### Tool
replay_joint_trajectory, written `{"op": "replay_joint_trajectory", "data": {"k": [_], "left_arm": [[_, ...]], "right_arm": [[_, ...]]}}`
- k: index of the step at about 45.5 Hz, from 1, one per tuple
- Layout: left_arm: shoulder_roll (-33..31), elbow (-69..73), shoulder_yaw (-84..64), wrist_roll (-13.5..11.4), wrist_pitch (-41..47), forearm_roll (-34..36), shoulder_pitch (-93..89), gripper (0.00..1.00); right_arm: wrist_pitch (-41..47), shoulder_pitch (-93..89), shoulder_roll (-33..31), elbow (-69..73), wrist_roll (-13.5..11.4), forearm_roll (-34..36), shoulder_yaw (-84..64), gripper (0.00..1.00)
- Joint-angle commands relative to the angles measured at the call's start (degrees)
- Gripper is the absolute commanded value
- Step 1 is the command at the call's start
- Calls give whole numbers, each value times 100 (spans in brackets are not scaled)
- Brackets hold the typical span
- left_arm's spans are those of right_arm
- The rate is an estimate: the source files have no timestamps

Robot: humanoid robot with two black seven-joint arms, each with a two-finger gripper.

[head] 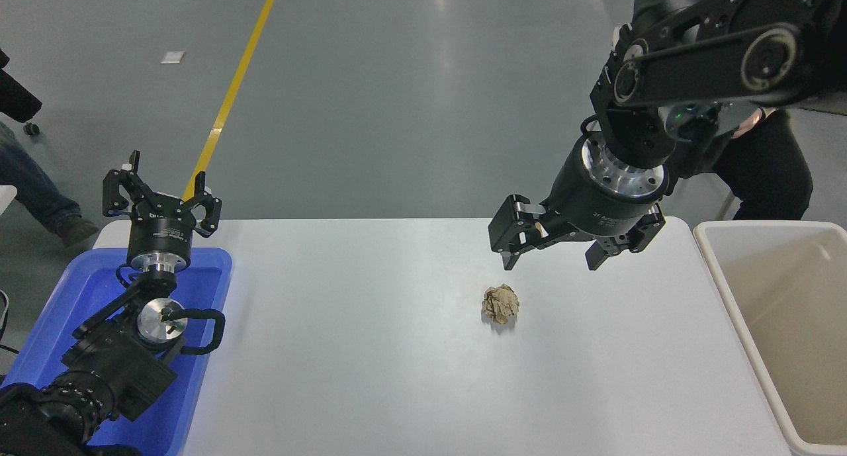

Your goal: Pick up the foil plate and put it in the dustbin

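Observation:
The foil plate is out of view. The cream dustbin (718, 271) stands at the table's right edge; what shows of its inside holds nothing. My right gripper (550, 263) is open and empty, pointing down above the white table, up and to the right of a small crumpled tan paper ball (500, 304) and well left of the dustbin. My left gripper (161, 194) is open and parked at the left, its fingers past the blue tray's far edge.
A blue plastic tray (53, 323) lies at the table's left under my left arm. A person in dark clothes sits beyond the far right corner (771, 171), behind my right arm. Another person's leg and shoe (40, 204) show at the left edge.

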Motion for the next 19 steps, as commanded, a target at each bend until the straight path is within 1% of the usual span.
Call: {"op": "replay_joint_trajectory", "data": {"k": [1,19], "left_arm": [[0,0,0,0,0,0,0,99],[0,0,0,0,0,0,0,99]], "right_arm": [[57,149,72,116,9,417,-299,100],[57,158,72,134,18,382,-369,100]]}}
